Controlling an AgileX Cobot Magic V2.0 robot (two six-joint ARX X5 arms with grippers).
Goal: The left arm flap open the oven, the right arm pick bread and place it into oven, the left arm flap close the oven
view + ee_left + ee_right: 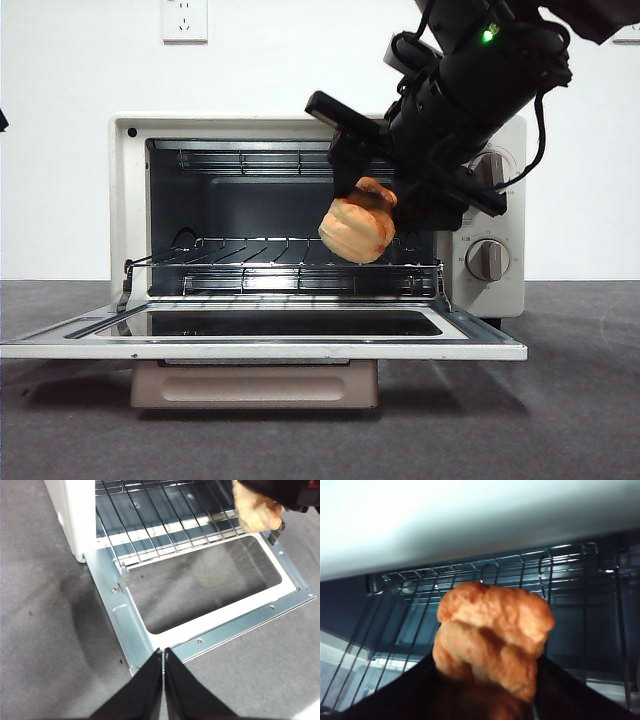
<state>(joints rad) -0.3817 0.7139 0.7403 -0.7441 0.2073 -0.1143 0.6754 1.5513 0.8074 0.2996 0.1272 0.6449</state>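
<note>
Right tool [372, 205] clamped on bread [357, 230], above oven [130, 200] rack

I can read no words, brand, numbers or signs anywhere. The oven [125, 200] front shows no legible name. Its two knobs [487, 259], right of the open cavity, carry only faint dial marks too small for me to make out. The wall socket [184, 19] above the oven bears no lettering I can read. My wrist cameras show none either.
</note>
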